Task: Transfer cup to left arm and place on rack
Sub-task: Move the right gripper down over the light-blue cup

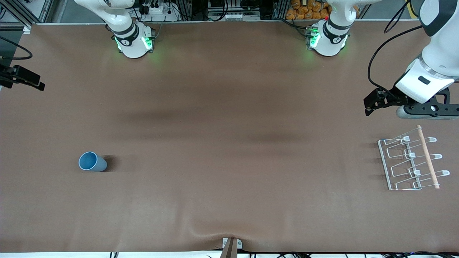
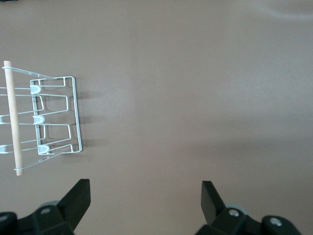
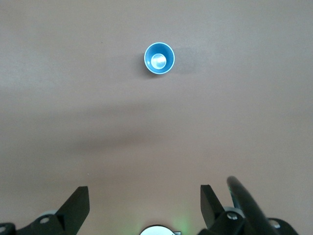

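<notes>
The light-blue cup (image 1: 92,161) stands upright on the brown table toward the right arm's end; it also shows in the right wrist view (image 3: 159,58). The white wire rack (image 1: 410,163) with its wooden rod lies toward the left arm's end and also shows in the left wrist view (image 2: 54,117). My left gripper (image 1: 432,109) hangs above the table beside the rack, open and empty, as the left wrist view (image 2: 145,192) shows. My right gripper (image 3: 145,196) is open and empty, high over the table near its own base, well apart from the cup. It is at the edge of the front view.
The two arm bases (image 1: 134,41) (image 1: 327,39) stand at the table's edge farthest from the front camera. My right gripper (image 1: 21,78) juts in at the right arm's end. A small bracket (image 1: 231,245) sits at the edge nearest the front camera.
</notes>
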